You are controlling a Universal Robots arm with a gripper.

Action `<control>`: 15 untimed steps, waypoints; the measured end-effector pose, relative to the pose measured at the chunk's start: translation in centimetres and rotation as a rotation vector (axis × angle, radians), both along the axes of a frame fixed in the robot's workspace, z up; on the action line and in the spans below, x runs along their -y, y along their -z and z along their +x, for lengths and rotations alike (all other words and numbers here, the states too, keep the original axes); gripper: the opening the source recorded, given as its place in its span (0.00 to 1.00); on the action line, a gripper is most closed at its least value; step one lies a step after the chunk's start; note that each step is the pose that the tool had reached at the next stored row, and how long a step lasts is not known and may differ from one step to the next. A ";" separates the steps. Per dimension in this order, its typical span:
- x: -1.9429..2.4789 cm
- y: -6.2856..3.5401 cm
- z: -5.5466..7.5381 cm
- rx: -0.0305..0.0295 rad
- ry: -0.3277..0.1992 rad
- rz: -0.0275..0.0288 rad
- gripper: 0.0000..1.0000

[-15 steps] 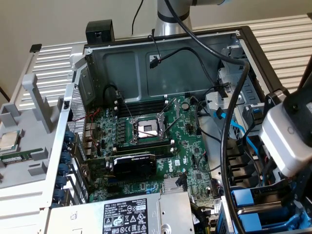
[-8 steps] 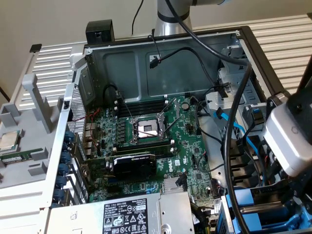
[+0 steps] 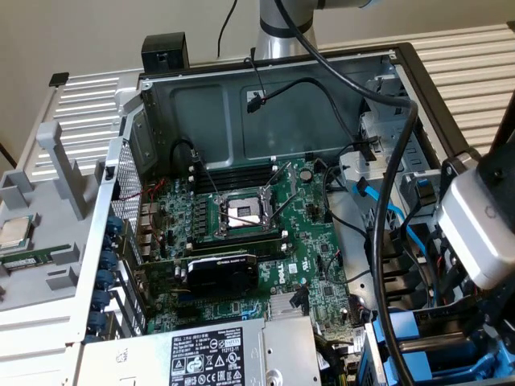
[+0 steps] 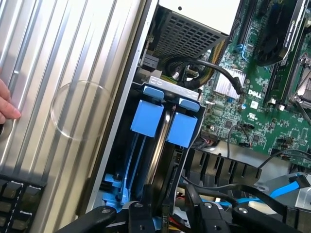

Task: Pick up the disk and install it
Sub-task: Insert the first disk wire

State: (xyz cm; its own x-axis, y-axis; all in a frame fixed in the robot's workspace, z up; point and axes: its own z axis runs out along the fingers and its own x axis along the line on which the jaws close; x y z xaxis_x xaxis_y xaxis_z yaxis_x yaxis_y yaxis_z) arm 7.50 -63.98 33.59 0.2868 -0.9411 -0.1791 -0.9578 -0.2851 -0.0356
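Fingers (image 4: pixel 145 217): black, clenched on the near end of the disk, one on each side of it.
Disk (image 4: pixel 160 145): seen edge-on between the fingers and running straight ahead of them, standing in the drive bay at the edge of the case.
Blue tabs (image 4: pixel 147 118): two flat plates of the disk's frame, side by side at its end farthest from the fingers.
Black cables (image 4: pixel 214 68): looped just beyond the blue tabs.
Power-supply box (image 4: pixel 194 19): farther ahead of the fingers, past the cables, with a perforated face.
Motherboard (image 4: pixel 252 97): green, lying flat in the case beside the bay, off to one side of the fingers.
Blue cable (image 4: pixel 291 184): near the fingers, on the motherboard side.
Bench (image 4: pixel 73 73): ribbed metal, outside the case wall on the fingers' other side.
Keyboard (image 4: pixel 17 199): dark keys on the bench, well apart from the fingers.
Person's hand (image 4: pixel 6 102): fingertips resting on the bench, farthest from the fingers.
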 end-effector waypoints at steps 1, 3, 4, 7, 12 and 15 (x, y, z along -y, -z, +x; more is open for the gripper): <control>0.00 0.00 0.0 -0.0012 0.000 0.0000 0.40; 0.00 0.02 0.0 -0.0039 0.000 0.0003 0.40; 0.00 0.04 0.0 -0.0054 0.000 0.0006 0.40; 0.00 0.08 0.0 -0.0080 0.000 0.0046 0.40; 0.00 0.18 0.1 -0.0133 0.000 0.0149 0.40; 0.01 0.20 0.1 -0.0170 0.000 0.0210 0.40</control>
